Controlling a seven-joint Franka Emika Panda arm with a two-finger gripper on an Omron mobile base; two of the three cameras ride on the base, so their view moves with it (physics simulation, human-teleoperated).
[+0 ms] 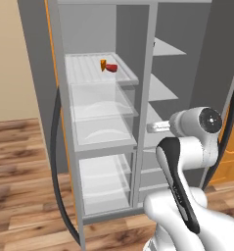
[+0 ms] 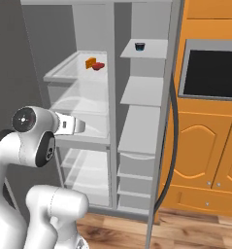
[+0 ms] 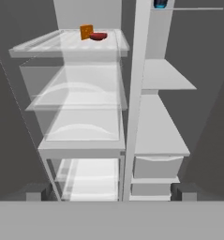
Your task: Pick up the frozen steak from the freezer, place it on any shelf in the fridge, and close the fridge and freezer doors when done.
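Facing the open appliance, the gripper [image 3: 109, 191] has its fingers [image 3: 183, 191] spread wide with nothing between them. The frozen steak [image 3: 98, 36] lies on the top clear shelf [image 3: 66, 50] of the fridge [image 1: 64, 122], touching or just beside an orange wedge [image 3: 86, 32] (contact cannot be settled). From the fingers it sits above and to the left in the hand view, well apart, its long axis running across the shelf.

The placing step appears done, so the doors are what remains. The fridge door [image 1: 37, 59] stands open on the left and the freezer door [image 1: 221, 49] on the right, beside the freezer [image 3: 165, 75]. The freezer door's dark handle [image 2: 171, 121] looks nearer the arm.

No brand, label or legible writing found.
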